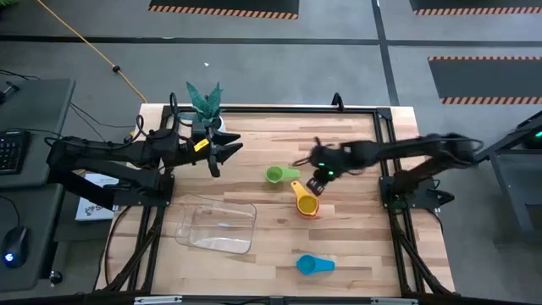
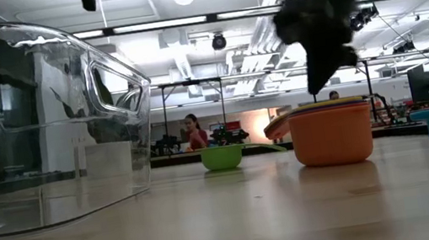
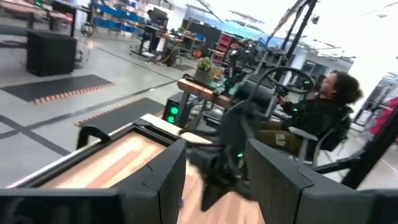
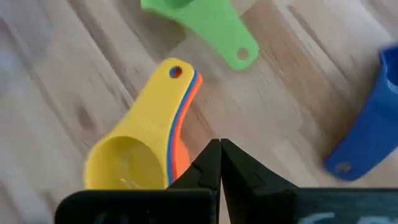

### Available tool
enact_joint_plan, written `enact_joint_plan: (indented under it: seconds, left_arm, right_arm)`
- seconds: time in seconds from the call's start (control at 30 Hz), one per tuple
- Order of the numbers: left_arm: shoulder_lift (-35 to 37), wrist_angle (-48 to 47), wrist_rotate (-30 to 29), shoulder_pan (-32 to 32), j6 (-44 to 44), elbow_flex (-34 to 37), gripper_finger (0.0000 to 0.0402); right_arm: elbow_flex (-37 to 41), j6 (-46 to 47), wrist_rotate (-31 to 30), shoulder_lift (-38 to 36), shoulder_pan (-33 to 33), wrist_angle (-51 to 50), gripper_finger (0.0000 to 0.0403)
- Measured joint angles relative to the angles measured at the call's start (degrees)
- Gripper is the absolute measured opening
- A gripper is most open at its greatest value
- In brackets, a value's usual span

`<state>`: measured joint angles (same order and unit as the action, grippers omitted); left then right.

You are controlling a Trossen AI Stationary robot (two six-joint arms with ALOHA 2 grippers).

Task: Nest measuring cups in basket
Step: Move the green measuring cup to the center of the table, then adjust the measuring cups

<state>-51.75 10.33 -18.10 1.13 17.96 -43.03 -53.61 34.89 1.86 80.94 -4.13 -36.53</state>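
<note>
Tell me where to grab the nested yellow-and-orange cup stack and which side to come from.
Grip the stack by its stacked flat handles, coming down from above with a finger on each long edge. The handles stick out level and clear of the bowls, towards the green cup. The right gripper is shut just above the stack, so it probably must open first.

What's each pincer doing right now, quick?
Left pincer: open, empty, raised near the plant.
Right pincer: shut, empty, above the stacked cups.

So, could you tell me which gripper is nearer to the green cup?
The right gripper, just beside the green cup. The left gripper hangs farther off, near the plant.
</note>
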Motion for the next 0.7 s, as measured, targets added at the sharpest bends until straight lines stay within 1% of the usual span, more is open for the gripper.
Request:
enact_joint_plan:
  seconds: [0.13,0.2,0.3,0.5,0.7]
  left_arm:
    - [0.00,0.02,-2.20,-0.04,-0.18,0.00,0.0156]
    - [0.00,0.10,-2.72,-0.04,-0.20,0.00,0.0156]
    - [0.00,0.08,-3.28,-0.04,-0.20,0.00,0.0156]
    - [0.00,0.07,-3.50,-0.04,-0.20,0.00,0.0156]
    - [0.00,-0.08,-3.56,-0.04,-0.20,-0.01,0.0156]
  right_arm:
    - [10.36,11.05,-0.29,-9.28,1.27,9.90,0.0000]
    - [14.35,14.73,-0.30,-12.40,1.72,14.99,0.0000]
    - [18.92,18.66,-0.31,-14.90,2.00,21.31,0.0000]
    - [23.47,23.48,-1.18,-13.99,2.00,32.18,0.0000]
    - [23.76,25.70,-5.15,-10.49,2.00,36.87,0.0000]
